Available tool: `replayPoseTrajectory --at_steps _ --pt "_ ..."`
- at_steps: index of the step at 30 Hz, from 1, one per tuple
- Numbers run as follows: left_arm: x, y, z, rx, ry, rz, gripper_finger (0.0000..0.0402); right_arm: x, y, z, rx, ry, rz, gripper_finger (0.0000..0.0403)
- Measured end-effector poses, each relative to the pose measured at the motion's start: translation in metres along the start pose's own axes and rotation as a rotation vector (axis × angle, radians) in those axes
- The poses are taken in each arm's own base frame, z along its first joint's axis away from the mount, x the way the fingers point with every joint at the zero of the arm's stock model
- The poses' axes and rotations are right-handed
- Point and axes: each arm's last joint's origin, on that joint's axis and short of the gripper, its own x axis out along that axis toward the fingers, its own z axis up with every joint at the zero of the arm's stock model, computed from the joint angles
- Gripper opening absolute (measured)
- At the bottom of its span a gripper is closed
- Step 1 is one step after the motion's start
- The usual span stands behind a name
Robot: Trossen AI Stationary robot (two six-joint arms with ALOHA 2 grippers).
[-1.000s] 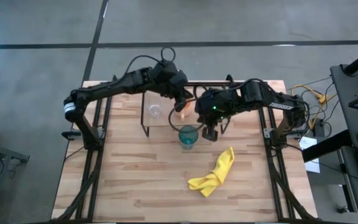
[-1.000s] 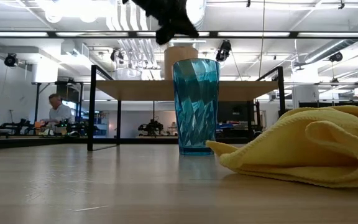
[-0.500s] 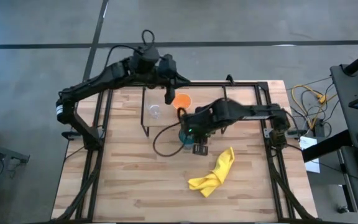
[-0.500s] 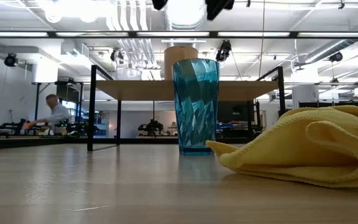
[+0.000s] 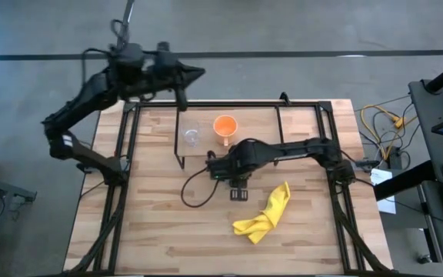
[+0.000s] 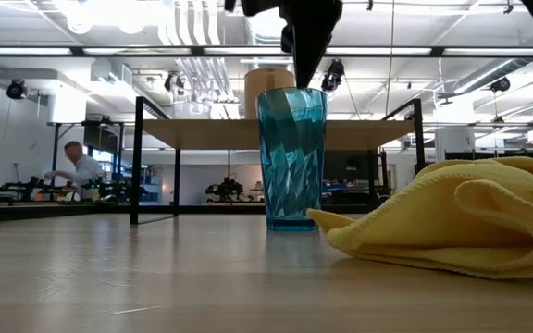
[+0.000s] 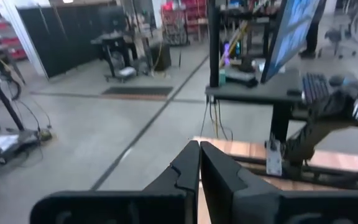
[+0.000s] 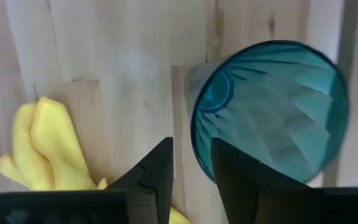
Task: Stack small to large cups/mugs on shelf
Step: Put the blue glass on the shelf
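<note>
Right gripper (image 8: pixel 191 163) hangs over the teal tumbler (image 8: pixel 269 109), jaws slightly parted astride its rim, gripping nothing; lower squarely before closing. Left gripper (image 7: pixel 199 163) upper left, jaws closed, empty

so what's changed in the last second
The left end effector pulled back from the shelf to beyond the table's far edge, leaving the orange mug there. The right end effector came over the teal tumbler. Glass cup, yellow cloth unmoved.

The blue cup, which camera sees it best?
The low view: the teal tumbler stands whole and upright on the table. The right wrist view looks down into its mouth; in the high view the right arm covers it; the left wrist view misses it.
</note>
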Motion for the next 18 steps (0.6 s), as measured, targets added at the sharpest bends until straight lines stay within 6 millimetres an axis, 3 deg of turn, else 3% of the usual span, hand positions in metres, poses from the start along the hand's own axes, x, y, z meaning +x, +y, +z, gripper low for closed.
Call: replayPoseTrajectory --at_steps 6,10,14,18 --pt "-0.037 0.003 0.014 -0.004 -0.082 0.011 0.0 0.012 0.001 0.005 -0.031 0.016 -0.009 0.0078" --pt "-0.05 0.004 0.016 -0.005 -0.103 0.014 0.0 0.012 0.001 0.004 -0.053 0.019 -0.01 0.0032" --pt "-0.057 0.005 0.018 -0.005 -0.117 0.018 0.0 0.003 0.0 -0.002 -0.024 0.033 -0.008 0.0011" --pt "-0.06 0.005 0.019 0.042 -0.122 0.022 0.0 -0.021 0.0 -0.017 0.034 0.045 -0.005 0.001"
